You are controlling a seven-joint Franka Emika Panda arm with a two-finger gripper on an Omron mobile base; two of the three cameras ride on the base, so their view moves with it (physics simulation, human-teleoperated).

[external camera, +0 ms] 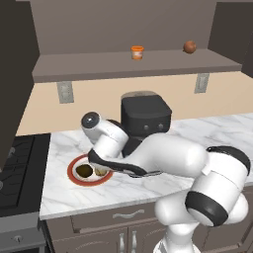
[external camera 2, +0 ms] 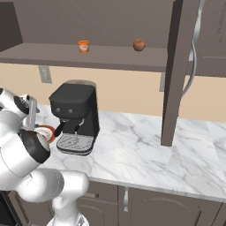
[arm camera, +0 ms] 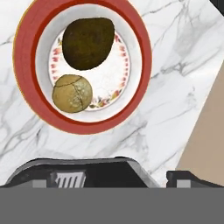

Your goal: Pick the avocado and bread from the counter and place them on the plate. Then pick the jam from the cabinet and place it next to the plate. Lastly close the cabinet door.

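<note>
The plate [arm camera: 140,57], red-rimmed, lies on the white marble counter [external camera: 207,129]. On its cream centre lie the dark avocado [arm camera: 88,42] and the tan bread [arm camera: 72,92], side by side with a small gap between them. From the left base view the avocado [external camera: 84,170] and bread [external camera: 100,171] sit just below my gripper [external camera: 97,162], which hangs open beside the plate [external camera: 74,178] with nothing in it. The orange jam [external camera: 137,52] stands on the shelf of the open upper cabinet [external camera: 123,20]. The jam [external camera 2: 83,46] also shows in the right base view, far above the plate [external camera 2: 48,130].
A black coffee machine [external camera: 146,116] stands to the right of the plate. A reddish-brown ball [external camera: 189,47] sits on the cabinet shelf to the right of the jam. An open cabinet door [external camera 2: 177,70] juts out over the counter. A stove [external camera: 17,168] borders the counter's left end.
</note>
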